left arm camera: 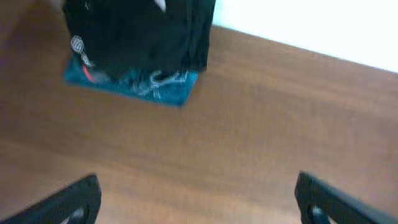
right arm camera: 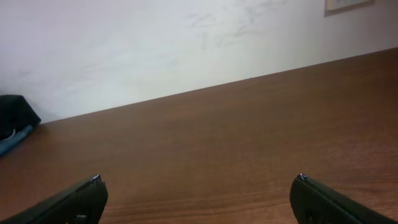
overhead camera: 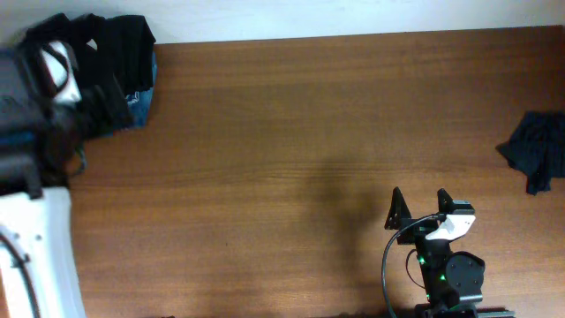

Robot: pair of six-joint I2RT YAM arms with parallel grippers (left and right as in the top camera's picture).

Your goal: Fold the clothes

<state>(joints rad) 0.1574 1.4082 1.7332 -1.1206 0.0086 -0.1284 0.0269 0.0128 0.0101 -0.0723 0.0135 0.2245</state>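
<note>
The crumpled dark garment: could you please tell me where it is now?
Overhead view: the crumpled dark garment lies at the right edge of the table, beyond the right tool, far from the folded black clothes in the far left corner.

Nothing legible: the small white round logo (left arm camera: 76, 43) on the black T-shirt (left arm camera: 137, 37) is too blurred to read, as are the pale markings (left arm camera: 163, 78) on the blue garment (left arm camera: 134, 89) beneath it and the faint scribbles (right arm camera: 230, 25) on the wall (right arm camera: 93, 56).

Light: even, bright.
Shadow: faint patch on table (overhead camera: 340, 181), overhead centre.
Blur: left wrist view smeared.
Glare: wall (left arm camera: 311, 25) washed white.
</note>
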